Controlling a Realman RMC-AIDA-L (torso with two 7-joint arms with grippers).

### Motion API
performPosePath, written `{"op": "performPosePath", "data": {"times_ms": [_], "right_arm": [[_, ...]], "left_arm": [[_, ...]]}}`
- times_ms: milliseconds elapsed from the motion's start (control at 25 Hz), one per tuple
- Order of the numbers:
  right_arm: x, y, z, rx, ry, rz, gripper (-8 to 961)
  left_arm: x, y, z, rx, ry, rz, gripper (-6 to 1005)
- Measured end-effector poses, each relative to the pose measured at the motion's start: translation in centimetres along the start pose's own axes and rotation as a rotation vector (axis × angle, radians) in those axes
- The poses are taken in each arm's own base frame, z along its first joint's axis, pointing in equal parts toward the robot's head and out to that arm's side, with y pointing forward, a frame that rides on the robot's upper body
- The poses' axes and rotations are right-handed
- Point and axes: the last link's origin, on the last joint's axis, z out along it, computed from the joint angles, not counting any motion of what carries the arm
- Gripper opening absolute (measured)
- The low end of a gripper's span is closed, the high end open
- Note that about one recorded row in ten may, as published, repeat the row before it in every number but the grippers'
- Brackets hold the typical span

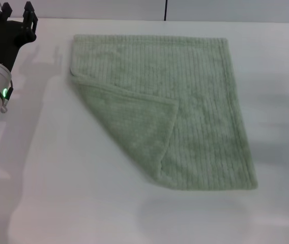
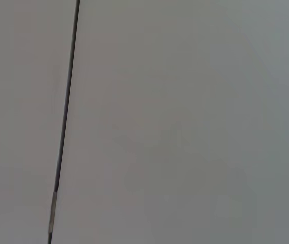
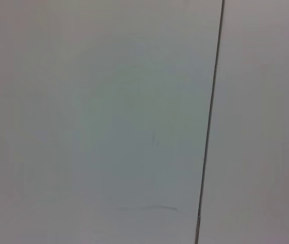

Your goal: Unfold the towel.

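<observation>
The pale sage-green towel (image 1: 185,107) lies flat on the white table (image 1: 58,193) in the head view. Its near left corner is folded over onto the cloth as a triangular flap (image 1: 129,119). My left gripper (image 1: 16,18) is raised at the far left of the table, well left of the towel, and holds nothing. My right gripper is out of view. Both wrist views show only a plain pale wall with a dark seam (image 2: 65,101), (image 3: 210,101); the towel does not show in them.
The table's far edge meets a grey wall with a dark vertical seam (image 1: 165,10). Bare white tabletop lies in front of the towel and on both sides of it.
</observation>
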Motion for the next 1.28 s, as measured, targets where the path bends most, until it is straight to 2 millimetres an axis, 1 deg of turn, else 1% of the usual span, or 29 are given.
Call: {"op": "performPosePath", "data": {"times_ms": [320,560,680,800,880,960,1000,1080,1200,1280], "right_arm": [[0.0,0.1,0.2,-0.004,0.001,-0.021,731],[0.1,0.2,0.0,-0.014,0.002,-0.025,732],[0.0,0.8,-0.1,-0.035,-0.002,-0.025,732],[-0.2,1.8,-0.2,-0.074,-0.009,-0.022,731],[-0.3,2.0,-0.2,-0.084,-0.014,-0.020,731],[-0.5,2.5,-0.1,-0.101,-0.023,-0.016,722],[-0.9,3.2,0.0,-0.124,-0.036,-0.008,717],[-1.1,3.5,0.1,-0.136,-0.041,-0.004,708],[-1.5,4.4,0.6,-0.174,-0.051,-0.004,502],[-1.7,5.0,0.9,-0.200,-0.051,-0.007,458]], "left_arm": [[-0.1,0.0,0.0,0.002,-0.011,-0.002,527],[-0.6,-0.9,0.3,0.048,-0.058,-0.063,546],[-0.5,-0.9,0.3,0.053,-0.049,-0.063,555],[-0.3,-0.8,0.2,0.046,-0.035,-0.058,684],[-0.2,-0.7,0.2,0.041,-0.028,-0.055,770],[-0.1,-0.7,0.2,0.037,-0.018,-0.054,785],[0.0,-0.6,0.2,0.035,-0.011,-0.054,792],[0.2,-0.6,0.2,0.032,0.002,-0.053,807],[0.3,-0.6,0.1,0.029,0.010,-0.052,814],[0.3,-0.6,0.0,0.028,0.015,-0.052,814]]}}
